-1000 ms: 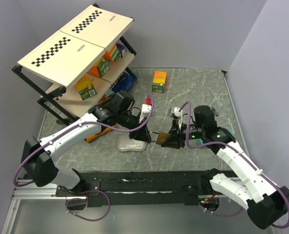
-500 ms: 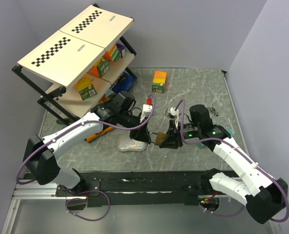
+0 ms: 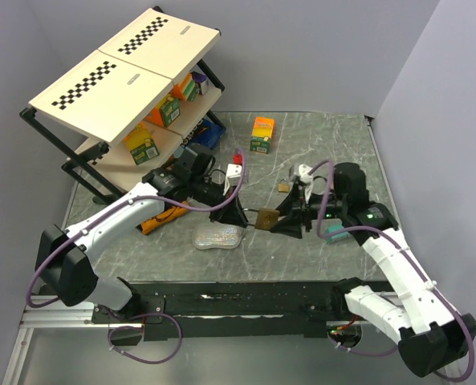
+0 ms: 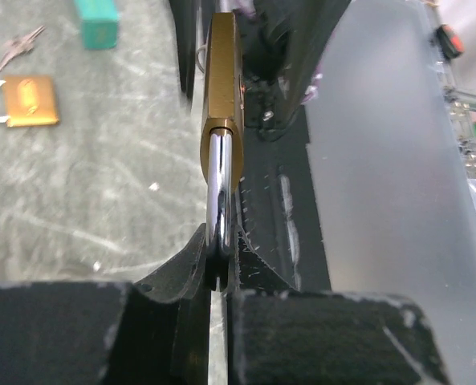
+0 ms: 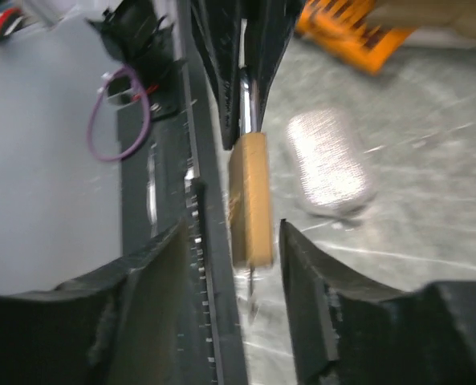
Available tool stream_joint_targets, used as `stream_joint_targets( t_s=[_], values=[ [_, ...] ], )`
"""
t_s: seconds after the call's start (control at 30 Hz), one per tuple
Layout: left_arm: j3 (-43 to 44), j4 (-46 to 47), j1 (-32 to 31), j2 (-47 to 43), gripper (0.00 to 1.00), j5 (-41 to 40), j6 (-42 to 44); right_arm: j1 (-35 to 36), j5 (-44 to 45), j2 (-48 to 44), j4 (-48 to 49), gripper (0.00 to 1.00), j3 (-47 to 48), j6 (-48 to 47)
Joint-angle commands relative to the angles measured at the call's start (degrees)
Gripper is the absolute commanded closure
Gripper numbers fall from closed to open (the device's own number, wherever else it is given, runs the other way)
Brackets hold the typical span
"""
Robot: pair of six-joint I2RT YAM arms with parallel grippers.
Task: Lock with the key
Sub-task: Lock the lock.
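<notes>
My left gripper (image 3: 239,215) is shut on the steel shackle (image 4: 220,184) of a brass padlock (image 3: 266,218) and holds it above the table, body pointing right. In the left wrist view the brass body (image 4: 221,72) stretches away from the gripper (image 4: 220,243). My right gripper (image 3: 288,221) is open, its jaws standing either side of the padlock's far end without touching it. In the right wrist view (image 5: 229,237) the padlock (image 5: 250,196) lies between the fingers, and a thin blurred metal piece, seemingly the key (image 5: 252,290), sticks out of its end.
A second brass padlock (image 3: 284,186) lies on the table behind the grippers, also seen in the left wrist view (image 4: 29,100). A silvery pouch (image 3: 219,236) lies below the left gripper. An orange box (image 3: 262,134) stands at the back. A shelf rack (image 3: 125,72) fills the left.
My right gripper has risen slightly, still around the padlock's end, and its jaws now stand open. My left gripper has shifted slightly up with the padlock.
</notes>
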Motion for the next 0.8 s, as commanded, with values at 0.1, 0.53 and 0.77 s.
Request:
stream_joint_targets(
  t_s=[0.1, 0.53, 0.77],
  values=[
    [2.7, -2.7, 2.5, -3.4, 0.99, 2.1, 7.6, -5.9, -4.0, -2.3, -9.7, 0.36, 7.2, -10.1],
    [3.2, -6.1, 1.9, -4.9, 0.99, 2.4, 10.0, -6.2, -6.5, 2.4, -14.7, 0.51, 7.9, -15.3],
    [2.7, -4.6, 0.4, -5.5, 0.99, 1.4, 8.4, -5.5, -6.8, 4.9, -14.7, 0.55, 7.9, -16.4]
  ],
)
